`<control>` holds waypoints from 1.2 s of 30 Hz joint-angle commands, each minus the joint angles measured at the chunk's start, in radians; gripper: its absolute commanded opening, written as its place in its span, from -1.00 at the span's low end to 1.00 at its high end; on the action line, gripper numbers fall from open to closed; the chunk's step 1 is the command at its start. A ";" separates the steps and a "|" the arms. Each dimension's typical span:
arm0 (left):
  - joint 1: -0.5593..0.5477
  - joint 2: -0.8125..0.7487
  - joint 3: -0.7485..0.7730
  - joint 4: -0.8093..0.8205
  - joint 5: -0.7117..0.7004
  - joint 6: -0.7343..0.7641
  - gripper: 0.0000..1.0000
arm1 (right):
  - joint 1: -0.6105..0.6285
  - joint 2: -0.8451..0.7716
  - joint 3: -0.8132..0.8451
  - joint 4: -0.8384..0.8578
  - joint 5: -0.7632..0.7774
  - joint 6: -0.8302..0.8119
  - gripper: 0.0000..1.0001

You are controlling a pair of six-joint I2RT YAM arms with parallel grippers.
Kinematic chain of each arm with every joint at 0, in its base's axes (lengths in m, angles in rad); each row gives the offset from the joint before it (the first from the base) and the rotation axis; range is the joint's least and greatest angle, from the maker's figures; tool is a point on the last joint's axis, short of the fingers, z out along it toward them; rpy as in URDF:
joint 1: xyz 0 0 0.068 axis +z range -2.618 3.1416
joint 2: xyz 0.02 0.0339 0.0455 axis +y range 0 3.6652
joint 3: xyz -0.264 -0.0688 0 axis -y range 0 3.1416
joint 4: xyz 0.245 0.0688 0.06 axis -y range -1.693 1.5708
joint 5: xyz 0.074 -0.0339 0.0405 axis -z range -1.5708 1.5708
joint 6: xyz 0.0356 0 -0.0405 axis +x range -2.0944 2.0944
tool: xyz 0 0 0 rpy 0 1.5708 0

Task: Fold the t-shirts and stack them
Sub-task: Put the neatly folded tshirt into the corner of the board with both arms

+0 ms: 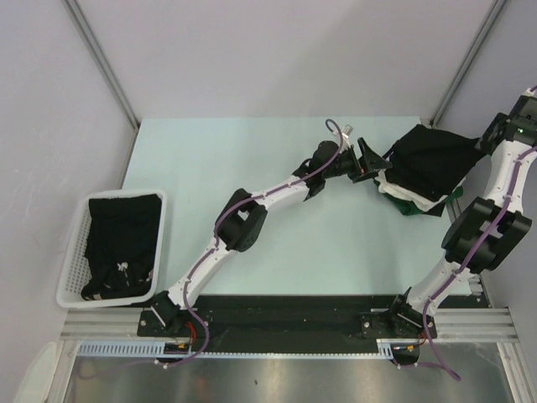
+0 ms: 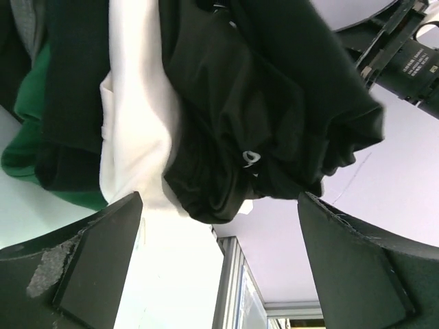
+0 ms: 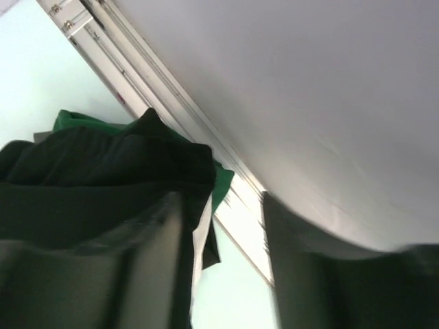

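Overhead, the left gripper (image 1: 366, 159) hangs over the pale table (image 1: 210, 159), jaws spread and empty, just beside the stack (image 1: 419, 180) of folded shirts at the far right. A black t-shirt (image 1: 432, 151) lies on top, with white and green edges showing beneath. The right gripper (image 1: 489, 136) sits at that shirt's far right corner; from here I cannot tell whether it pinches the cloth. More dark t-shirts (image 1: 122, 243) lie in the white basket (image 1: 72, 270) at the left edge.

On the left wrist view, the left gripper (image 2: 219, 205) is wide apart and touches nothing. The stack (image 2: 137, 103) fills the gap ahead: black t-shirt (image 2: 274, 103), then a white layer (image 2: 137, 123), another black one and green cloth (image 2: 27, 151). A small white loop (image 2: 251, 157) shows on the black fabric. The right gripper (image 2: 405, 51) bears white print, too small to read.

On the right wrist view, the right gripper (image 3: 221, 205) is blurred, its jaws apart with a bare gap between them. The black t-shirt (image 3: 103, 185) lies against the left finger (image 3: 151, 267), and green cloth (image 3: 221, 179) peeks out behind.
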State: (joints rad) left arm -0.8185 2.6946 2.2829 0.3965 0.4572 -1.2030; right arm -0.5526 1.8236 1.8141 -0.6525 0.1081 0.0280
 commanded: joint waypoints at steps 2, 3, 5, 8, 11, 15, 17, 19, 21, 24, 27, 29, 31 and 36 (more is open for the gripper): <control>0.005 -0.124 -0.025 0.016 0.028 0.028 0.99 | 0.016 -0.023 0.059 0.067 0.059 0.003 0.37; 0.005 -0.127 -0.029 0.025 0.031 0.026 0.99 | 0.019 -0.027 0.056 0.067 0.058 0.003 0.43; 0.007 -0.139 -0.049 0.027 0.037 0.026 0.99 | 0.029 -0.041 0.059 0.067 0.058 0.004 0.53; 0.009 -0.168 -0.101 0.050 0.043 0.031 0.99 | 0.049 -0.066 0.068 0.063 0.065 -0.008 0.99; 0.009 -0.191 -0.140 0.064 0.051 0.034 0.99 | 0.065 -0.081 0.083 0.057 0.082 -0.016 0.99; 0.009 -0.211 -0.166 0.077 0.063 0.033 0.99 | 0.080 -0.109 0.103 0.047 0.103 -0.020 0.99; 0.009 -0.220 -0.187 0.087 0.063 0.034 0.99 | 0.088 -0.121 0.108 0.045 0.110 -0.025 0.99; 0.012 -0.239 -0.223 0.094 0.067 0.042 0.99 | 0.092 -0.139 0.113 0.044 0.107 -0.025 0.99; 0.016 -0.269 -0.256 0.103 0.066 0.048 0.99 | 0.100 -0.158 0.125 0.040 0.081 -0.014 0.99; 0.031 -0.326 -0.341 0.100 0.058 0.075 0.99 | 0.112 -0.194 0.137 0.045 0.003 0.009 0.99; 0.056 -0.396 -0.411 0.033 0.035 0.143 0.99 | 0.154 -0.231 0.136 0.057 -0.053 0.013 1.00; 0.073 -0.438 -0.451 -0.081 -0.012 0.216 0.99 | 0.198 -0.257 0.134 0.059 -0.087 0.029 0.99; 0.097 -0.507 -0.477 -0.175 -0.047 0.329 0.99 | 0.259 -0.274 0.119 0.053 -0.152 0.049 0.99; 0.162 -0.697 -0.572 -0.453 -0.214 0.528 0.99 | 0.422 -0.357 0.028 0.080 -0.298 0.116 0.99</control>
State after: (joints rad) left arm -0.7113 2.2131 1.7695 0.1486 0.3977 -0.8928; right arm -0.2417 1.5578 1.8896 -0.6235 -0.0235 0.0772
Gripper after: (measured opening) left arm 0.994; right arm 0.994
